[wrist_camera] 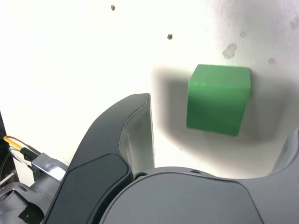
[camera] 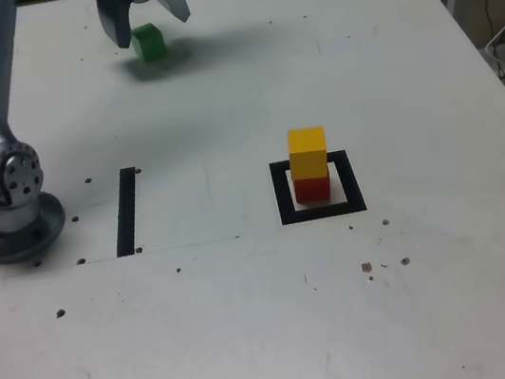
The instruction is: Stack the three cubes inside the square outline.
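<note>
A yellow cube (camera: 307, 152) sits on top of a red cube (camera: 311, 188) inside the square outline (camera: 318, 189) of black tape, right of centre in the exterior view. The green cube (camera: 149, 42) (wrist_camera: 217, 99) rests alone on the white table at the far side. My gripper (camera: 146, 14) (wrist_camera: 219, 121) hangs over it, open, with one finger (wrist_camera: 126, 135) on either side of the cube and not touching it. Nothing is held.
The arm's grey base (camera: 5, 205) stands at the exterior view's left. A single straight black tape strip (camera: 127, 210) lies between the base and the outline. Small dark specks dot the table (camera: 273, 321). Cables and chair legs sit beyond the table's right edge.
</note>
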Action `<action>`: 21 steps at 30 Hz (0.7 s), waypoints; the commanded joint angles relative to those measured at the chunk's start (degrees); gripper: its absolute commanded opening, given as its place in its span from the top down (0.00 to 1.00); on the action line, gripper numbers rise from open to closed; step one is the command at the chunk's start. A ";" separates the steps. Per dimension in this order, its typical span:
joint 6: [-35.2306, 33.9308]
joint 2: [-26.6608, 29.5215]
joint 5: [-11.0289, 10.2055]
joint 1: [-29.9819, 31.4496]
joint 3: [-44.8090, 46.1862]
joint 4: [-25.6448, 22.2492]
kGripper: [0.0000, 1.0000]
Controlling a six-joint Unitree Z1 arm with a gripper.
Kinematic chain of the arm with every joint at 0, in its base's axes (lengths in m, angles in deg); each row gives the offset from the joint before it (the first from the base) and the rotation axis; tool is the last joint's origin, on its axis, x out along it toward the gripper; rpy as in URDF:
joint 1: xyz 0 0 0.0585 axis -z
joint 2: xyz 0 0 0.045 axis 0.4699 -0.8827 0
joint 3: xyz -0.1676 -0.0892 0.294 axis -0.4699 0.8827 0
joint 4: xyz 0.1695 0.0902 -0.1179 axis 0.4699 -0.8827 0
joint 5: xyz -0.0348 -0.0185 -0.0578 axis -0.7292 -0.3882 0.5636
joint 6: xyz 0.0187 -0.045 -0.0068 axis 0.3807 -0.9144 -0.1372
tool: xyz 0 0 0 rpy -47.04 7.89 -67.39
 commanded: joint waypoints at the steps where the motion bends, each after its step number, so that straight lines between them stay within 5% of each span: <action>1: 0.32 -0.92 0.14 -0.38 -0.78 -0.25 0.01; 11: 2.33 -2.08 2.08 -1.95 -2.26 -1.61 0.06; 21: 4.08 -3.91 3.59 -2.56 -3.08 -3.12 0.25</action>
